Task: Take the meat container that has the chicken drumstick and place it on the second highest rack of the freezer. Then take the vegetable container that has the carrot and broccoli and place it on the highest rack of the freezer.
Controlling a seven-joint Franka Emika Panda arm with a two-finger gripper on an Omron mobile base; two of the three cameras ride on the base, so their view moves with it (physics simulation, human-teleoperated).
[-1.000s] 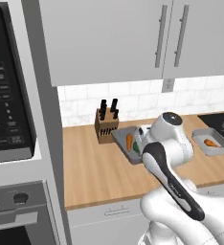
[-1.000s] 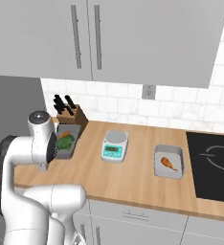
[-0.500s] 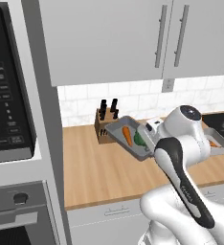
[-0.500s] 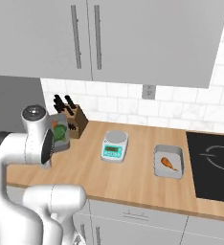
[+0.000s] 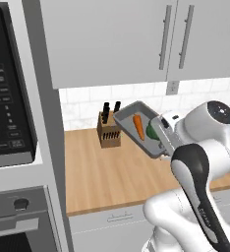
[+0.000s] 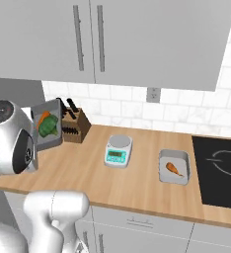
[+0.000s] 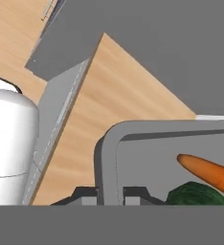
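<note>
A: Kitchen, wood counter (image 5: 102, 167), knife block (image 5: 109, 133) by the tiled wall. Where's the veg tray?

B: Vegetable container (image 5: 136, 129) is up off the counter, tilted, carrot (image 5: 138, 126) and broccoli (image 6: 48, 126) inside. Gripper (image 7: 110, 194) pinches its rim on a short side.

A: Axis?

B: In the hand view the tray runs from the fingers toward 3 o'clock; carrot beyond at 2. Meat tray (image 6: 174, 167) with the chicken drumstick (image 6: 174, 169) sits on the counter, well apart.
</note>
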